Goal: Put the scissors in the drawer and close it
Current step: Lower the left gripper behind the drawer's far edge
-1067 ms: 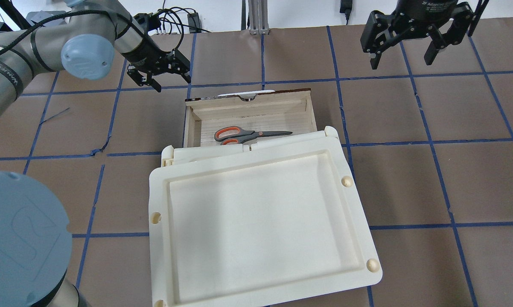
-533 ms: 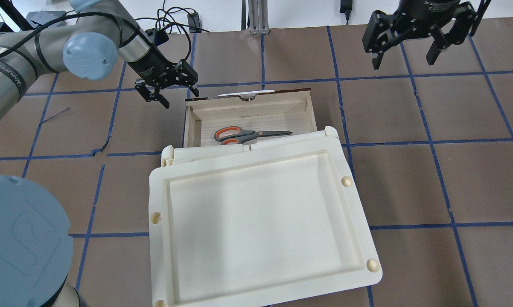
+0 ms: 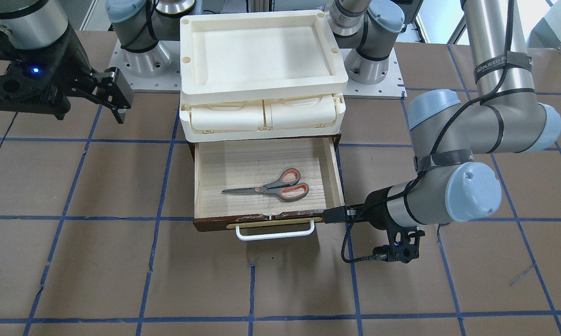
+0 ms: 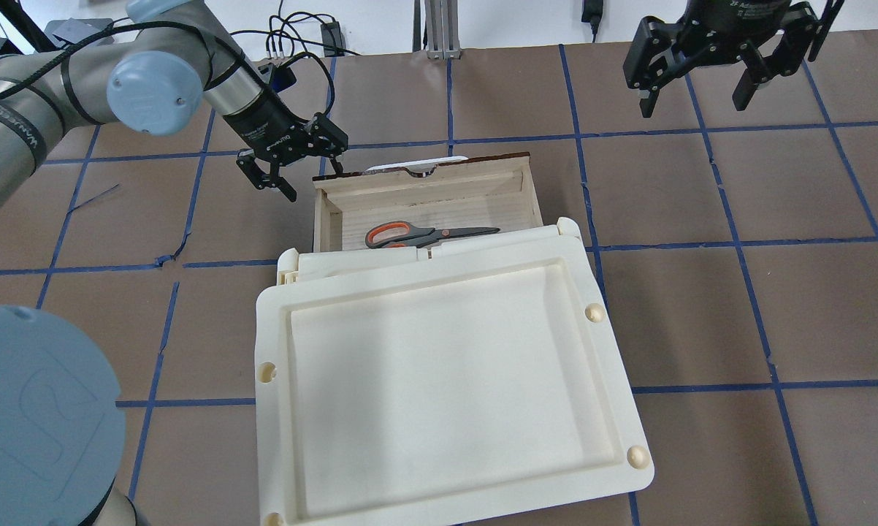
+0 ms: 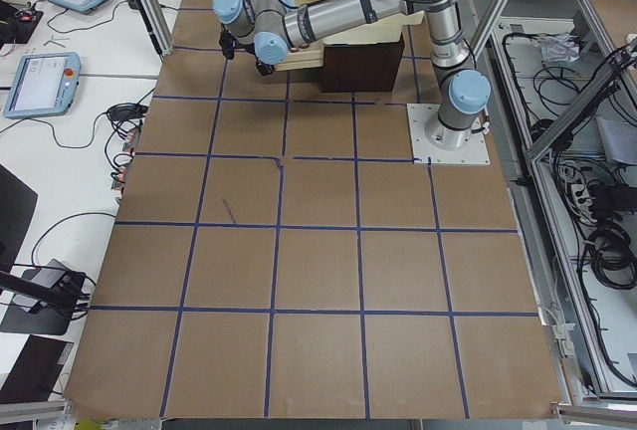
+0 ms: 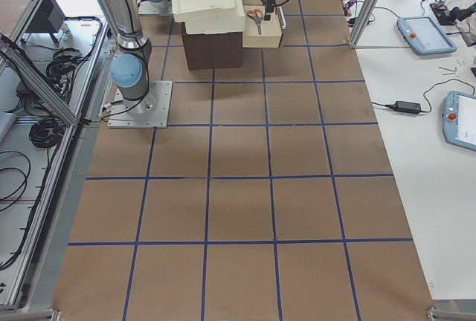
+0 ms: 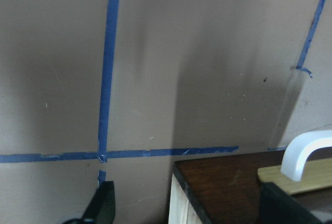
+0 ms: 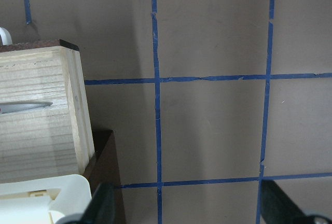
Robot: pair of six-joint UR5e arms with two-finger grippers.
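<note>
Worktop (image 3: 98, 261): matte brown sheet, gridded with blue tape.

Drawer (image 3: 243, 161): stands open from a dark brown cabinet (image 6: 212, 50) at the robot-side edge of the worktop, between the two arm bases. It is pale, grained wood inside. The dark brown front panel is chipped along its top and carries a brass-coloured plate and a white bar handle (image 7: 301, 151).

A cream moulded plastic tray unit (image 4: 446, 365) with rounded corners sits on the cabinet.

Scissors (image 3: 266, 188): dark grey blades, grey handles with orange-red inner loops. They lie flat on the drawer floor, blades toward the robot's right, loops toward its left.

Left fingers (image 7: 105, 202): spread wide, low at the drawer's front left corner, which shows between them in the wrist view. Contact cannot be told. The drawer wall separates them from the scissors.

Right fingers (image 8: 280, 206): spread wide, holding nothing, raised and well apart from the drawer.
</note>
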